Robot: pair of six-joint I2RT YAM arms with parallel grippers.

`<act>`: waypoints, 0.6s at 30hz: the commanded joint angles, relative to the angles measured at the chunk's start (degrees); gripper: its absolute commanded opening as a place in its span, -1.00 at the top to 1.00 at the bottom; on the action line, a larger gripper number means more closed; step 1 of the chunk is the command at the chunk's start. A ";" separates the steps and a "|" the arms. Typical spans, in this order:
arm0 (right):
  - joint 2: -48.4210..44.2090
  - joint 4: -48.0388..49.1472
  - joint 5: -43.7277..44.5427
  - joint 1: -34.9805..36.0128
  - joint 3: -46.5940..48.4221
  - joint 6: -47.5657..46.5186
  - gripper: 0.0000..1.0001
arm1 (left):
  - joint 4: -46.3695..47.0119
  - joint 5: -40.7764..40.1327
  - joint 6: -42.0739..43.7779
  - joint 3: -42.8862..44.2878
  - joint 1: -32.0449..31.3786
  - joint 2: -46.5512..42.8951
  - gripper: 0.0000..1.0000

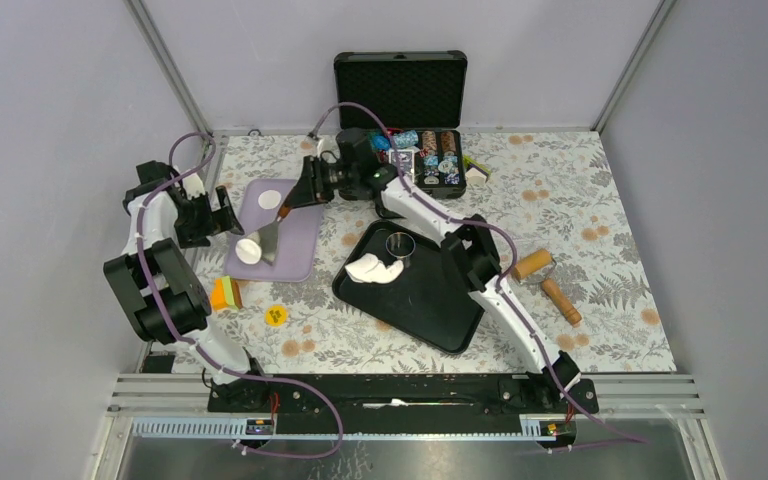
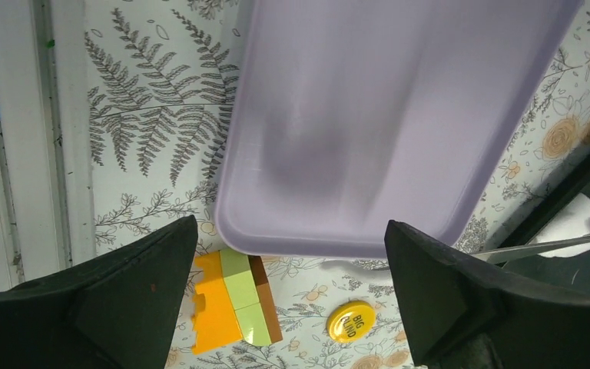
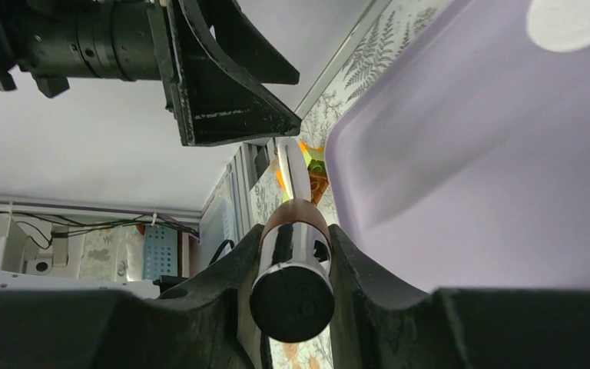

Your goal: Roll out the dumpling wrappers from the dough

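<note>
A lump of white dough (image 1: 375,268) lies in the black tray (image 1: 430,310) beside a steel ring cutter (image 1: 401,245). One round dumpling wrapper (image 1: 268,199) (image 3: 572,21) rests on the purple board (image 1: 295,245) (image 2: 376,115). A second wrapper (image 1: 248,250) is on the spatula's blade, held up above the board. My right gripper (image 1: 297,195) (image 3: 292,238) is shut on the chrome handle of a metal spatula (image 1: 268,238) (image 3: 292,269). My left gripper (image 1: 228,212) (image 2: 291,223) stands open and empty at the board's left side.
A wooden rolling pin (image 1: 550,280) lies right of the black tray. An open black case (image 1: 400,90) with poker chips stands at the back. Coloured toy blocks (image 1: 226,293) (image 2: 230,304) and a yellow button (image 1: 277,315) (image 2: 351,320) lie near the board's near-left corner.
</note>
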 commanded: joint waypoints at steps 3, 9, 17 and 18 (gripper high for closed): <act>5.59 9.08 0.54 3.19 7.29 4.72 1.00 | 2.66 7.70 -1.38 -0.98 3.81 -0.98 -0.98; 9.46 9.17 3.13 4.57 12.88 3.52 1.00 | 2.68 13.93 -0.35 -3.13 6.78 -4.38 -0.98; 11.69 11.13 2.46 4.43 15.63 5.40 1.00 | 2.68 16.43 0.22 -4.30 8.08 -4.26 -0.98; 11.78 12.01 2.20 4.28 15.65 6.24 1.00 | 2.68 16.50 0.24 -4.30 8.08 -4.17 -0.98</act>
